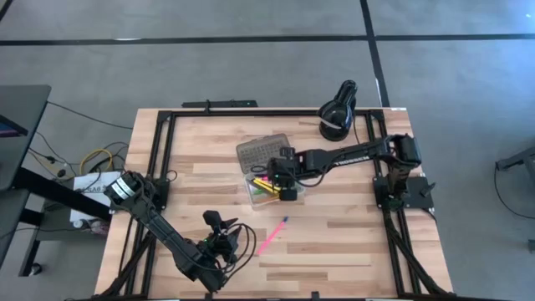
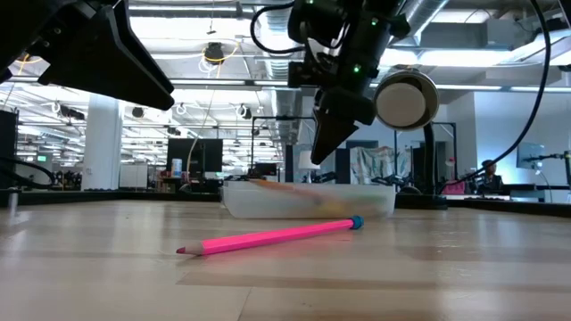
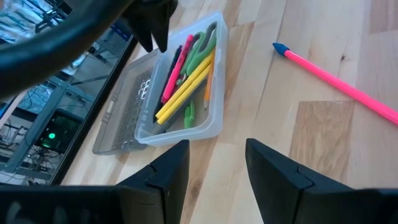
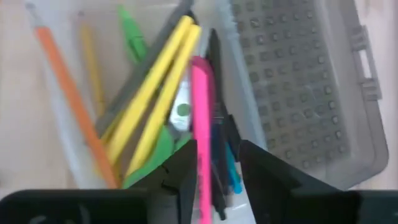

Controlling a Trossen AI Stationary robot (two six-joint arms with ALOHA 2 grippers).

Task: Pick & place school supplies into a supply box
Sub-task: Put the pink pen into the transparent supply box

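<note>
The supply box (image 1: 269,186), a clear plastic case with its grey dotted lid (image 1: 262,150) folded back flat on the table, sits mid-table. It holds several pens and pencils: yellow, green, orange and a pink pen (image 4: 200,124). My right gripper (image 1: 285,182) hangs open just above the box, fingers pointing down. In the low view its fingertips (image 2: 319,160) stand clear of the box's rim (image 2: 308,189). A pink pencil with a blue end (image 1: 272,237) lies flat on the table nearer the front. My left gripper (image 3: 217,168) waits open at the front left, nothing between its fingers.
A black round lamp-like object (image 1: 338,110) stands at the far right of the table. Black frame rails (image 1: 159,159) run along the table's edges. Bare wood lies between the box and the pink pencil (image 2: 268,239).
</note>
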